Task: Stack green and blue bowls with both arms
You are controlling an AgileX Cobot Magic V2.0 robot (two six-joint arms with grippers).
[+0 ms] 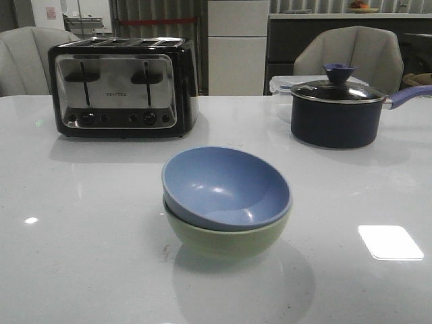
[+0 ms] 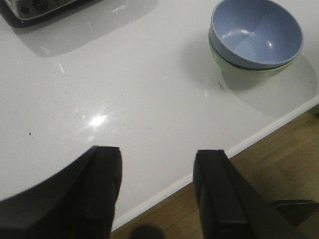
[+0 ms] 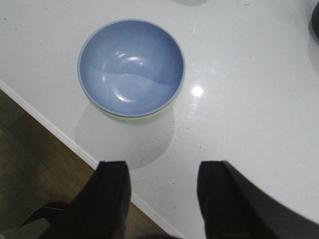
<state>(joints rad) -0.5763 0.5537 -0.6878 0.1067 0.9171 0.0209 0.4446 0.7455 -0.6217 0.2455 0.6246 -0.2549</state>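
Bowls sit stacked near the middle of the white table [image 1: 81, 223]: the blue bowl [image 1: 226, 187] rests tilted inside the green bowl [image 1: 226, 239]. Behind them stand a toaster [image 1: 121, 88] at far left and a dark lidded saucepan [image 1: 335, 111] at far right. The left gripper [image 2: 157, 191] hangs wide and empty over the table's near edge, well apart from the stack. The right gripper [image 3: 162, 196] is likewise spread wide, holding nothing, near the stack but not touching.
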